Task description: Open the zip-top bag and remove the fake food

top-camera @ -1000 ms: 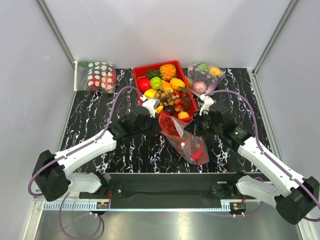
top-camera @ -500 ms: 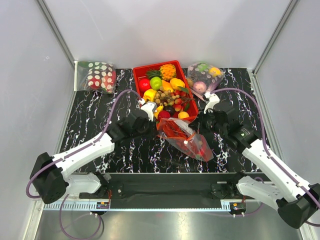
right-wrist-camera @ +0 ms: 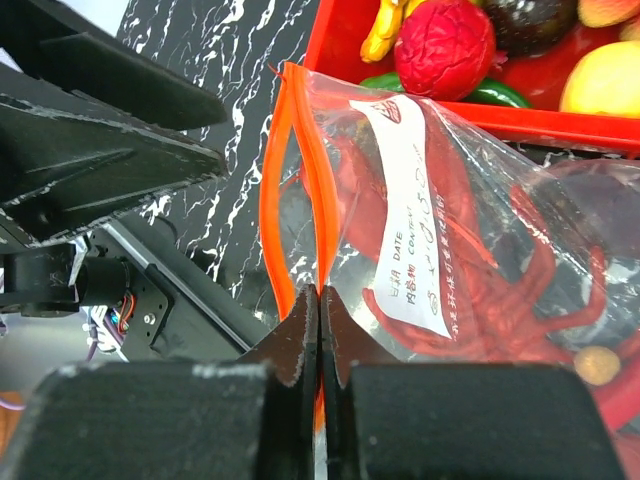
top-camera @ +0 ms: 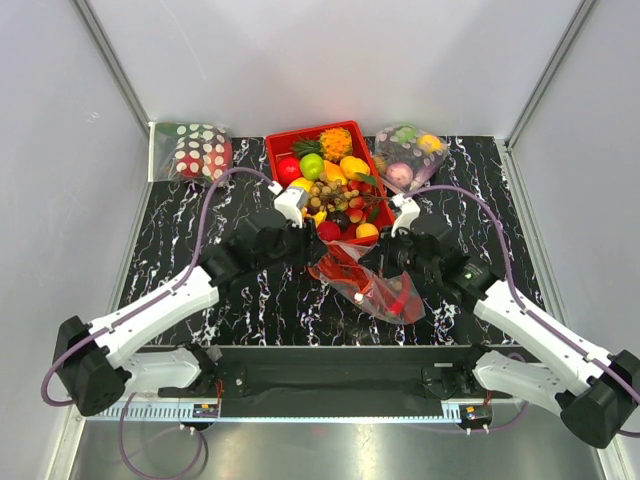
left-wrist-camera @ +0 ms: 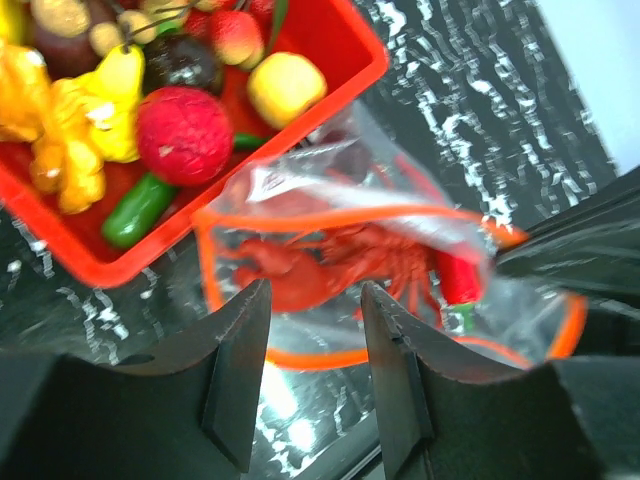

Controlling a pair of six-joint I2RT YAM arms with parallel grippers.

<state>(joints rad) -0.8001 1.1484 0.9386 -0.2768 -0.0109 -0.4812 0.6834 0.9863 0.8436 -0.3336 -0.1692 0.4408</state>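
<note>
The zip-top bag (top-camera: pixel 378 292) lies between my grippers in front of the red tray, its orange zip mouth pulled open. My right gripper (right-wrist-camera: pixel 320 300) is shut on one orange zip strip (right-wrist-camera: pixel 322 215), beside the white label (right-wrist-camera: pixel 412 235). In the top view the right gripper (top-camera: pixel 372 264) sits at the bag's right rim. My left gripper (left-wrist-camera: pixel 315 375) is open and hovers just before the open mouth (left-wrist-camera: pixel 330 215), touching nothing. It is at the bag's left end in the top view (top-camera: pixel 305 244). Inside are the red lobster (left-wrist-camera: pixel 335 265), the chili (left-wrist-camera: pixel 458 280) and a small brown ball (right-wrist-camera: pixel 598 365).
The red tray (top-camera: pixel 283 142) of fake fruit stands just behind the bag, and its corner (left-wrist-camera: pixel 362 72) is close to the bag mouth. A white-dotted red bag (top-camera: pixel 200 150) lies at the back left. A clear bag of pastel fruits (top-camera: pixel 408 155) lies at the back right.
The bag has stayed in much the same place with its mouth open. My left gripper has moved up. The right gripper has shifted left, still holding the rim.
</note>
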